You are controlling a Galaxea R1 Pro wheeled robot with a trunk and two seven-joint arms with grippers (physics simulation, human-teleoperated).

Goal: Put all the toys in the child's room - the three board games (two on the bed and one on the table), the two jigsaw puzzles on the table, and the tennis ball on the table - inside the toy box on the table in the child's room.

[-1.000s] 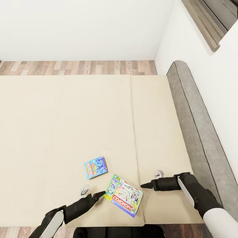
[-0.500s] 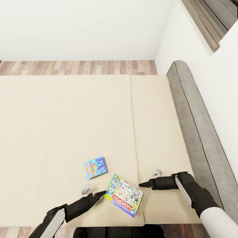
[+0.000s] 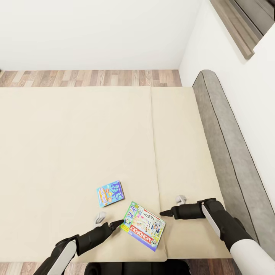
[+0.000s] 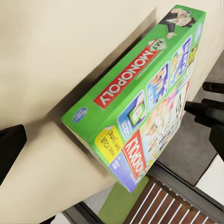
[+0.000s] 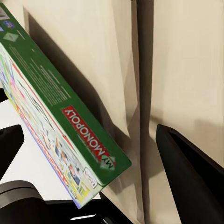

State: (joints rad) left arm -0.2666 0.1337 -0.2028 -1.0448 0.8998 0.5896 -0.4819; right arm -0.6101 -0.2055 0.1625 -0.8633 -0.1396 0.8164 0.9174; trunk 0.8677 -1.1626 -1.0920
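Both arms have crept inward, flanking the Monopoly box on the bed. Left end effector and right end effector: jaws spread, empty. Nearby lies the blue game box.

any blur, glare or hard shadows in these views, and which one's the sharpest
Head view: even flat light, no glare, only faint shadows under the Monopoly box and the blue board game; sharpest overall. Left wrist view: the box is close, its small print soft, a dark shadow on the mattress beside it. Right wrist view: a strong shadow beside the box; the dark fingertip looks soft.
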